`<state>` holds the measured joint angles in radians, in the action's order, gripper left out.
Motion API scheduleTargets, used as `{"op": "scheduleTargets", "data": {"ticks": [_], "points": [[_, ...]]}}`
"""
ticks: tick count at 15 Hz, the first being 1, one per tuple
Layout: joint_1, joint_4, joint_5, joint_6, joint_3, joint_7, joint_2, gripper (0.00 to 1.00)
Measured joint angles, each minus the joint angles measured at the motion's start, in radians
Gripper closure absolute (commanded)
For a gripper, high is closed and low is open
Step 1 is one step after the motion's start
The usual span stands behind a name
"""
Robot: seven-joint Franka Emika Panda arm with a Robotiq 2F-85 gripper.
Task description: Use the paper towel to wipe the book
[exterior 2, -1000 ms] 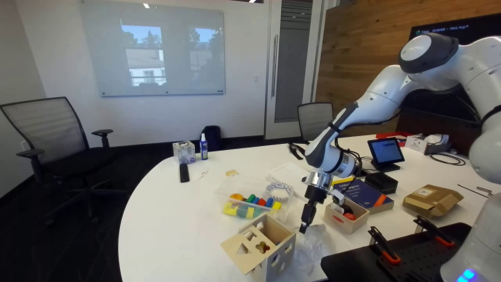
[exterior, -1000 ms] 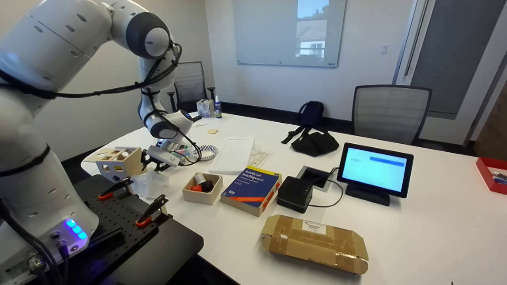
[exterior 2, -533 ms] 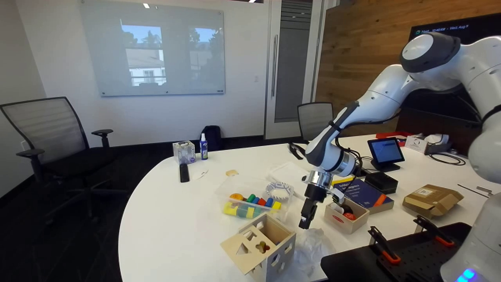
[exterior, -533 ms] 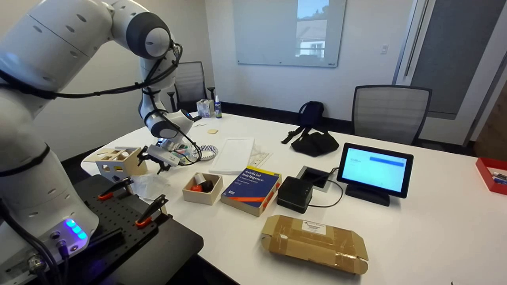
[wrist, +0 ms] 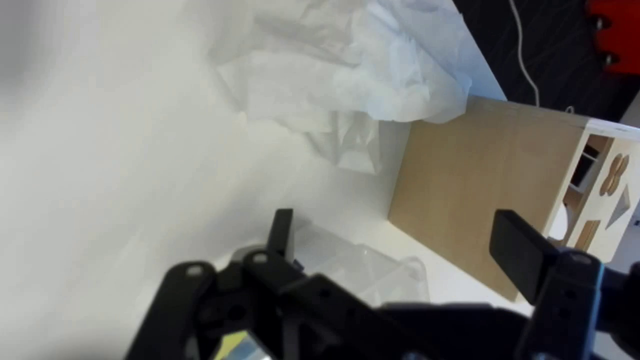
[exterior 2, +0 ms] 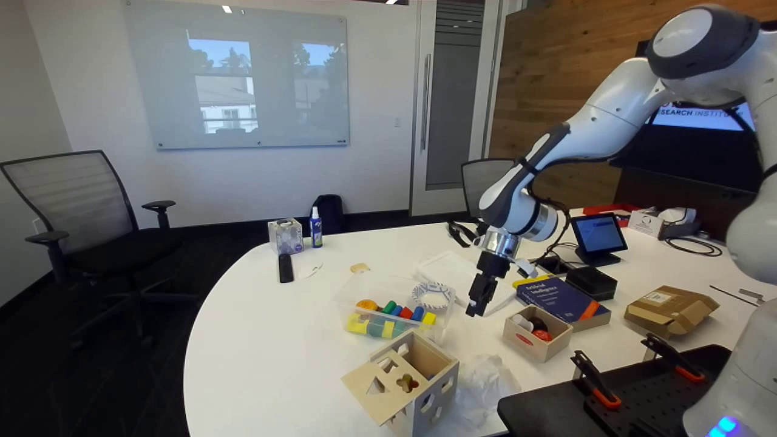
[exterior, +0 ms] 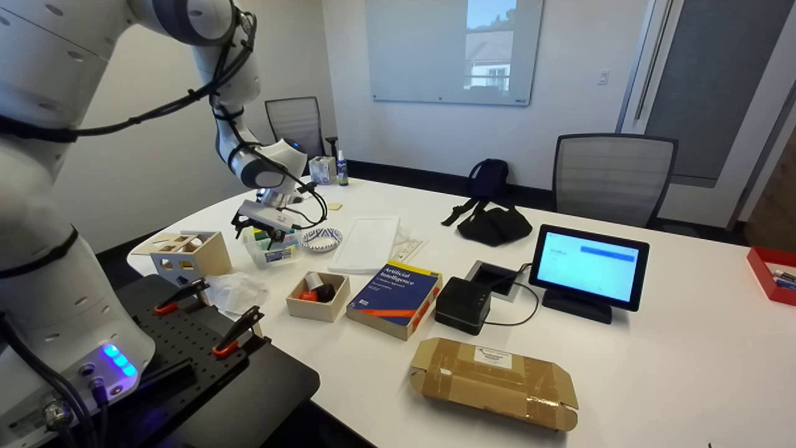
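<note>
The paper towel (exterior: pixel 235 294), a crumpled white wad, lies on the table against the wooden shape-sorter box; it also fills the upper part of the wrist view (wrist: pixel 350 75). The book (exterior: pixel 397 292), blue-covered with an orange-red stripe and a yellow edge, lies flat beyond a small wooden bin; it shows in both exterior views but not in the wrist view. My gripper (wrist: pixel 394 216) stands open, its two fingers (wrist: pixel 281 232) wide apart with nothing between them. In an exterior view the gripper (exterior 2: pixel 476 308) hangs above the table, apart from the towel.
Close by are the shape-sorter box (exterior 2: pixel 419 388), a clear plastic tub of blocks (exterior 2: pixel 388 321), a patterned plate (exterior: pixel 321 239) and the small wooden bin (exterior: pixel 319 297). A black device (exterior: pixel 462 305), a lit tablet (exterior: pixel 591 266) and a tan package (exterior: pixel 494 384) surround the book.
My gripper has opened wider and risen up and away from the paper towel. The towel stays on the table by the shape-sorter box, and the book has not moved.
</note>
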<state>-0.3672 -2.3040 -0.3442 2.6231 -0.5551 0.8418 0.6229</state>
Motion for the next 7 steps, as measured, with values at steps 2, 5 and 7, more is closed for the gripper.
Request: {"op": "scheduleTargets", "data": {"ticks": [2,5,7], "points": [[0.022,-0.012,0.000,-0.004,0.020,-0.061,-0.102,0.00],[0.111,-0.015,0.012,-0.017,0.106,-0.160,-0.228,0.00],[0.177,-0.015,0.040,-0.027,0.173,-0.223,-0.280,0.00]]}}
